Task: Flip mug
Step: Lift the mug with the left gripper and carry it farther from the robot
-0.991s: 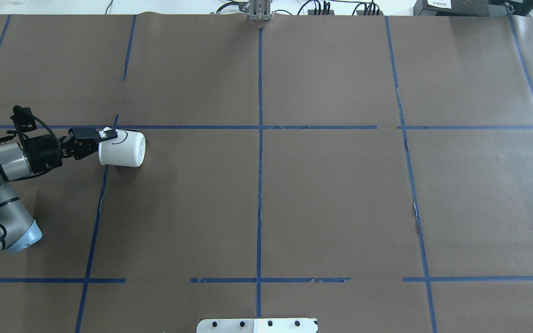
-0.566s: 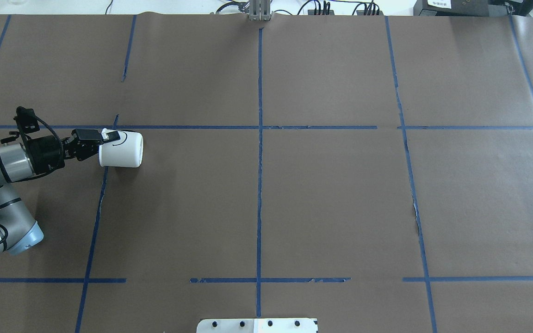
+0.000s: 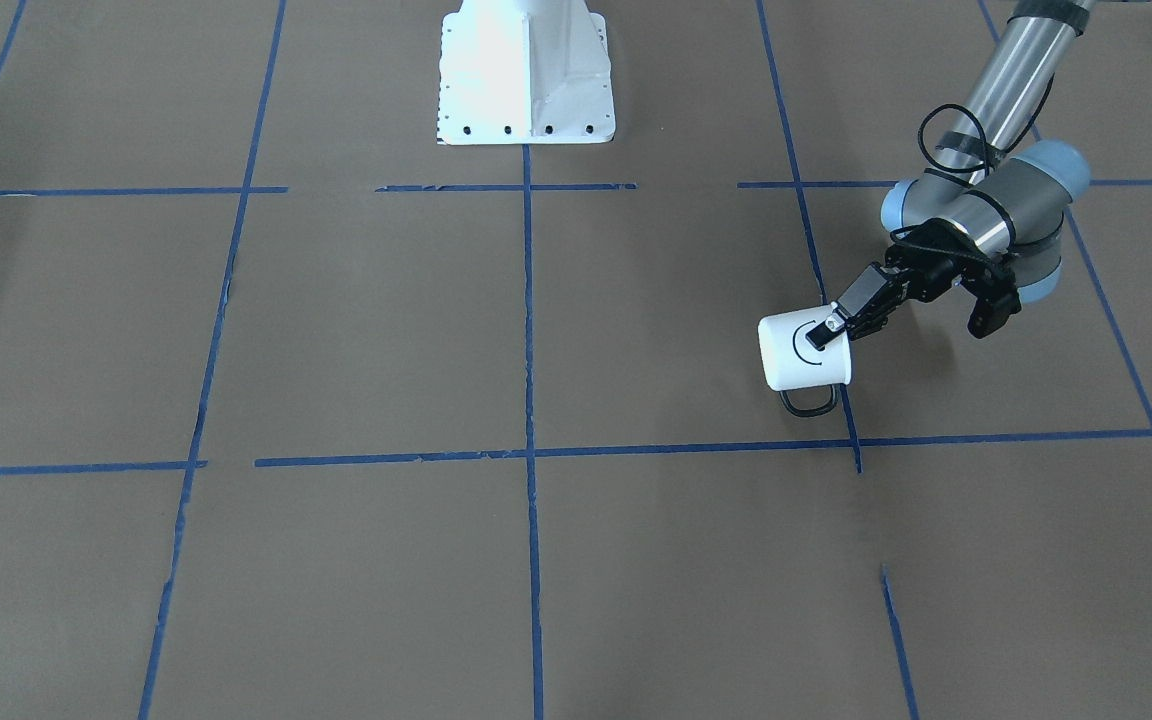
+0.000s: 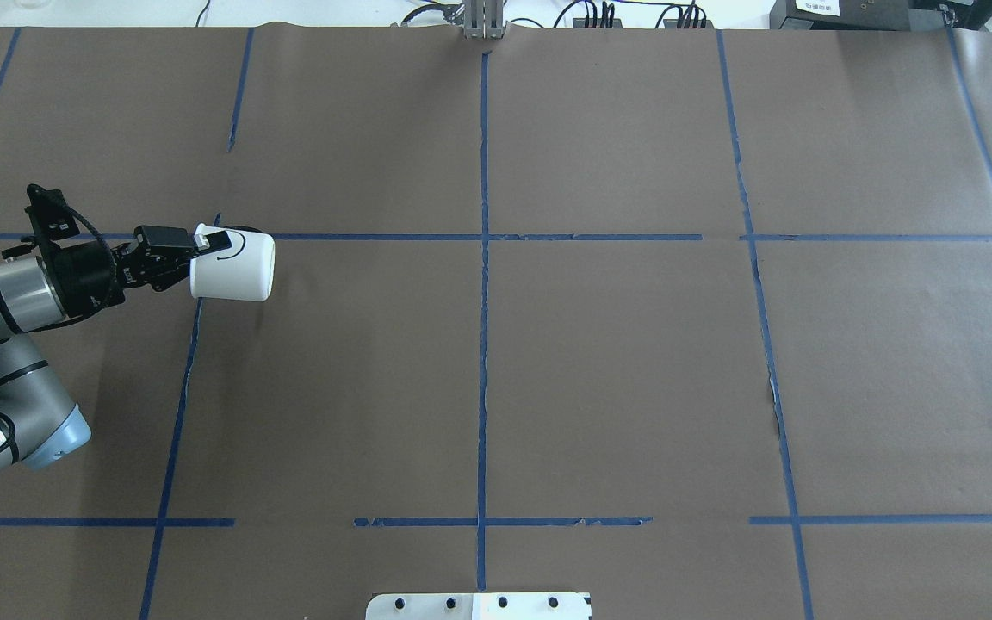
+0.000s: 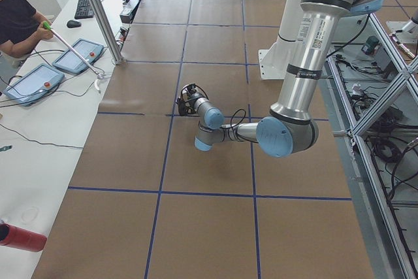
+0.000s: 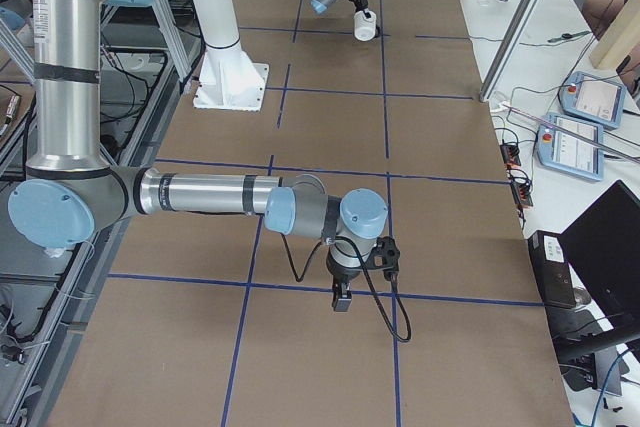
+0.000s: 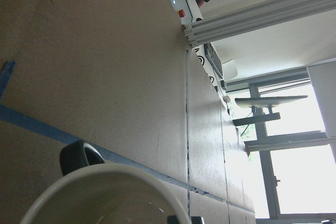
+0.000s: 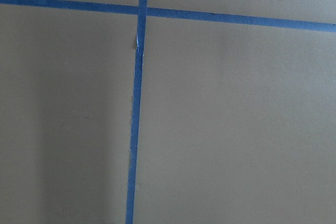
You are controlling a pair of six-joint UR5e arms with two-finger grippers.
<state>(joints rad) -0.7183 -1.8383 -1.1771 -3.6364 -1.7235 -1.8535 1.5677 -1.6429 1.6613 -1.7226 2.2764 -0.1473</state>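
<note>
The white mug [image 4: 233, 267] with a black smiley face lies on its side in the air at the table's left, its mouth toward the arm. In the front-facing view the mug [image 3: 804, 352] shows its black handle [image 3: 808, 402] pointing away from the robot. My left gripper [image 4: 203, 244] is shut on the mug's rim, one finger outside on the wall [image 3: 829, 328]. The left wrist view looks over the rim [image 7: 105, 192] and handle. My right gripper [image 6: 342, 299] hangs low over the paper in the right side view only; I cannot tell whether it is open.
Brown paper with blue tape lines [image 4: 483, 284] covers the table. The white robot base plate [image 3: 526, 70] sits at the robot's edge. A metal post [image 4: 483, 21] stands at the far edge. Operators, tablets [image 5: 32, 83] and a red bottle [image 5: 19, 236] are beside the table.
The left gripper has raised the mug slightly, still on its side and in nearly the same spot over the table.
</note>
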